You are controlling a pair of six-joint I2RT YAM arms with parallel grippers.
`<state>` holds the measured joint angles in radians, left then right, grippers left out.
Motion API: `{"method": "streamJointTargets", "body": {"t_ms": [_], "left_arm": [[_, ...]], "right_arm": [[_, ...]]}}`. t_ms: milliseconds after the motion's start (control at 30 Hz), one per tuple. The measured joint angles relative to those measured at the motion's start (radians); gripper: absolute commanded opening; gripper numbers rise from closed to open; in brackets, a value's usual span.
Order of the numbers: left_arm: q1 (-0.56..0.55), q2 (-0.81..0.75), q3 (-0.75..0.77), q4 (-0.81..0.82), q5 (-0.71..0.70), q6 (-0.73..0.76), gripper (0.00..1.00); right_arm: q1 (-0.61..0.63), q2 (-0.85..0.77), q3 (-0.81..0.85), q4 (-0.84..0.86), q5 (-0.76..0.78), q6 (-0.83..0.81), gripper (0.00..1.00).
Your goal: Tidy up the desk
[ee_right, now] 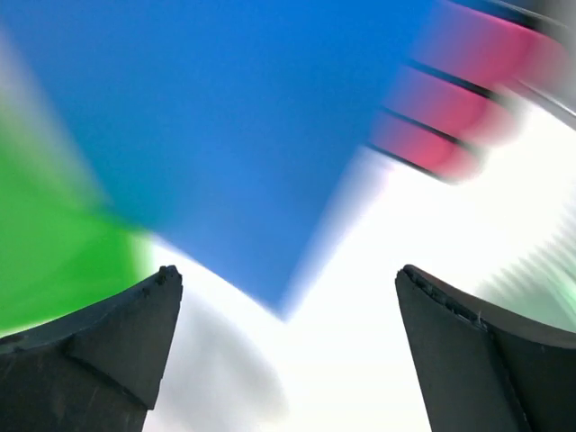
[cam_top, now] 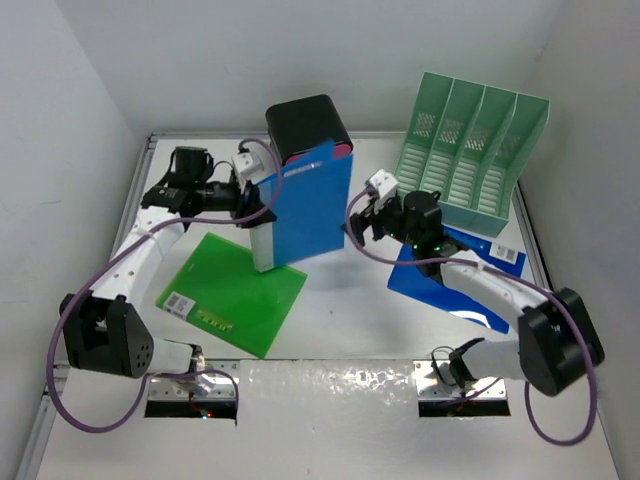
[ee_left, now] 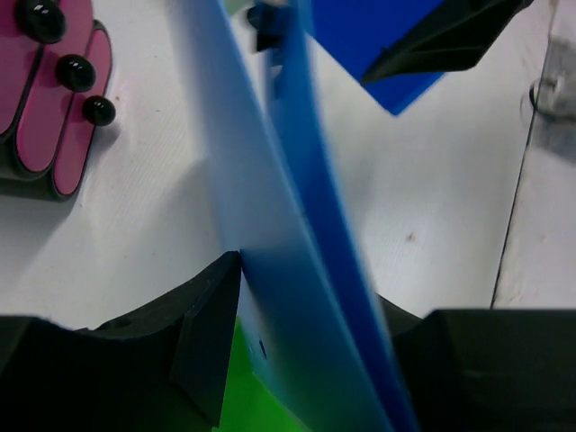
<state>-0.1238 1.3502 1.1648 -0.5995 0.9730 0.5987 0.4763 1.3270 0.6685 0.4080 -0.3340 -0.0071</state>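
Smeared wrist views, half-hidden folders
In the right wrist view the upright folder [ee_right: 243, 117], green sheet [ee_right: 54, 234], pink case [ee_right: 459, 99] and desk [ee_right: 360, 297] smear into blur; the left wrist view softens the folder and crops the case at upper left; from above, the right arm [cam_top: 490, 280] covers part of the flat folder [cam_top: 410, 282], and the sheet's label [cam_top: 178, 301] is too small to read

Quick headcount, folks:
two blue folders [cam_top: 312, 205] [cam_top: 412, 283], one green folder [cam_top: 235, 295], one mint file rack [cam_top: 470, 150], one black-pink case [cam_top: 305, 122], one desk [cam_top: 350, 325].
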Motion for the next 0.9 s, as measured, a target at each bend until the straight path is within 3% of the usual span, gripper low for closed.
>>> {"method": "streamJointTargets", "body": {"t_ms": [167,300,433,600,900], "left_arm": [[-0.094,-0.010,0.018,0.151,-0.158,-0.286,0.00],[-0.218,-0.008,0.068,0.208,-0.297,-0.441,0.00],[-0.332,0.011,0.174,0.239,-0.406,-0.550,0.00],[-0.459,0.079,0.362,0.261,-0.570,-0.633,0.00],[-0.589,0.465,0.941,0.260,-0.780,-0.673,0.00]], "right_arm": [[-0.008,-0.198,0.025,-0.260,0.517,0.105,0.99],[-0.011,-0.390,-0.017,-0.377,0.741,0.191,0.99],[-0.012,-0.499,-0.066,-0.483,0.865,0.260,0.99],[-0.013,-0.507,-0.108,-0.630,0.975,0.348,0.99],[-0.015,-0.589,-0.203,-0.776,1.050,0.458,0.99]]}}
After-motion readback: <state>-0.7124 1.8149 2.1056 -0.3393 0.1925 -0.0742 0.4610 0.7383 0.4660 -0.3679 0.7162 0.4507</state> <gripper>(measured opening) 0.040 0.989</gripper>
